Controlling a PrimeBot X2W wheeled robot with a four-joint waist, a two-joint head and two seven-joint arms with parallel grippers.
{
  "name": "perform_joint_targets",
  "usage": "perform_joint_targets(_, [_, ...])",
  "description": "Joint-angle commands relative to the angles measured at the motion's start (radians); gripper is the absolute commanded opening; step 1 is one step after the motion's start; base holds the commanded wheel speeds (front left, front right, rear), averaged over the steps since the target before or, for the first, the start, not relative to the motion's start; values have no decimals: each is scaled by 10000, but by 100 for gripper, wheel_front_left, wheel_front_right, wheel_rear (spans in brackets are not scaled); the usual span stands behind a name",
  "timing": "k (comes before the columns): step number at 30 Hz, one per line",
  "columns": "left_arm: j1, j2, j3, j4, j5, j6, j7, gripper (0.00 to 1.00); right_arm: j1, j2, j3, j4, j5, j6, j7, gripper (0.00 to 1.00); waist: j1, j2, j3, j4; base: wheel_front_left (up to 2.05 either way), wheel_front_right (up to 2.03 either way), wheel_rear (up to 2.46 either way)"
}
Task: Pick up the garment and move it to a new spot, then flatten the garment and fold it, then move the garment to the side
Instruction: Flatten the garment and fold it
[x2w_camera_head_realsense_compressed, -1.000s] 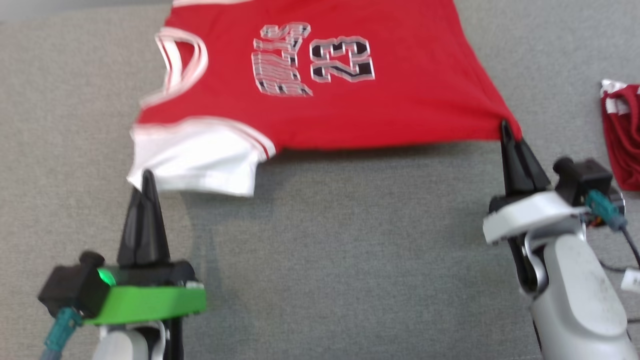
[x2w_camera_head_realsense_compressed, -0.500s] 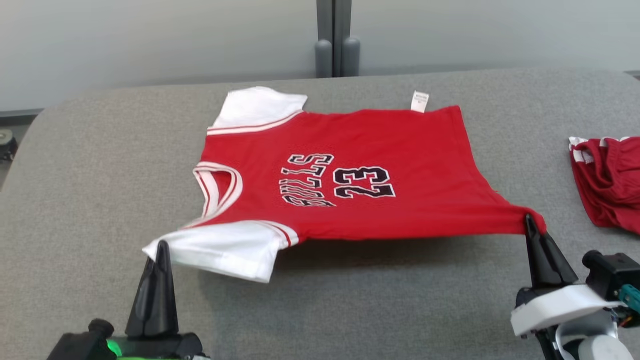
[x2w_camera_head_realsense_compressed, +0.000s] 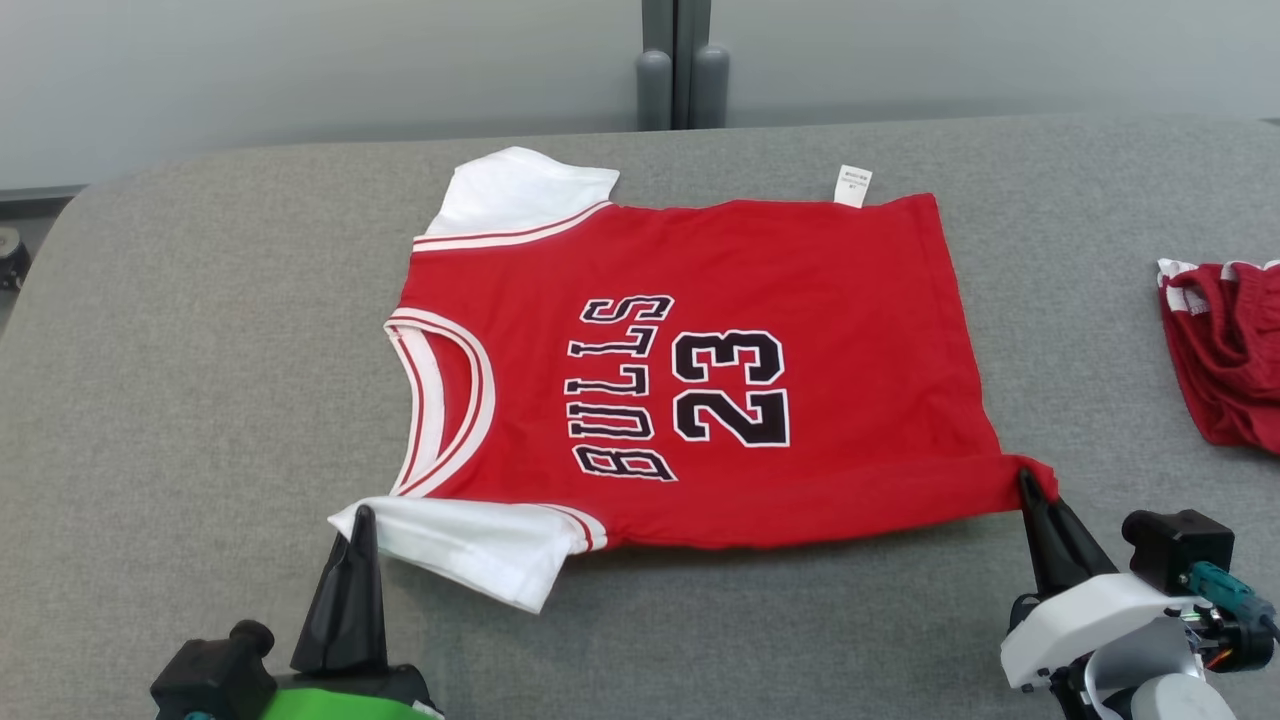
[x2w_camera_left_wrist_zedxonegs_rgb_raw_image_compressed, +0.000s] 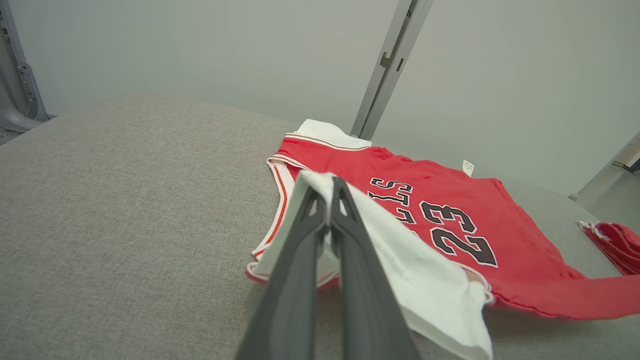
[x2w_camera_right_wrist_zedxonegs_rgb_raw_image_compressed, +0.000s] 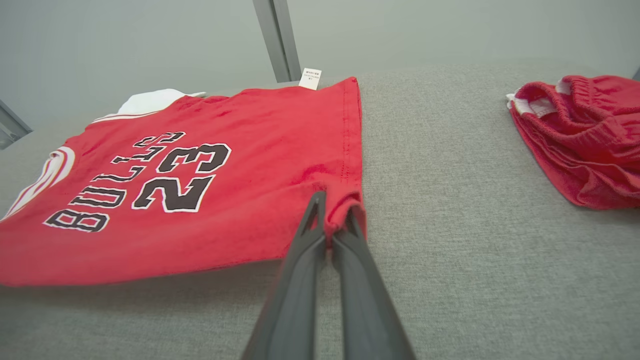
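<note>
The red jersey (x2w_camera_head_realsense_compressed: 700, 380) lay spread face up in the middle of the grey worktop (x2w_camera_head_realsense_compressed: 200, 350), with its near edge held just off the surface. Your left jaws were clamped on the near white sleeve (x2w_camera_head_realsense_compressed: 470, 545), and your right jaws on the near hem corner (x2w_camera_head_realsense_compressed: 1030, 478). I judge you were in the flattening step. Next you would need to lay that edge down taut, let go, then regrip for the fold.

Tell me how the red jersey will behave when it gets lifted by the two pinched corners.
Probably floppy: the jersey sags between the left hand on the white sleeve and the right hand on the hem corner. Likely light, since fingertip pinches raise its near edge. It may drag rather than slide freely on the grey fabric surface.
</note>
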Motion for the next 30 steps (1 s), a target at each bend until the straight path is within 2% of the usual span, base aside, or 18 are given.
perform_joint_targets(1, [-283,39,-26,170,128,-66,-97,0,-192,-32,16,117,-36,-13,11,0,1,-1,149,22,0,0,0])
perform_joint_targets(12, [-2474,106,-408,1670,519,-356,-528,0,-1268,-34,108,734,262,-13,213,0,1,-1,791,-40,0,0,0])
perform_joint_targets(20, [-5306,-34,-958,4079,970,-564,-781,0,-2722,-34,-66,1710,350,-13,162,0,1,-1,1619,-214,0,0,0])
perform_joint_targets(29, [-6807,-63,-800,5977,1112,-587,-1026,0,-3661,-34,63,2714,439,-13,-296,0,1,-1,2125,-434,0,0,0])
perform_joint_targets(30, [-6911,-73,-735,6103,1118,-560,-1045,0,-3743,-34,84,2842,459,-13,-369,16,1,-1,2150,-443,0,0,0])
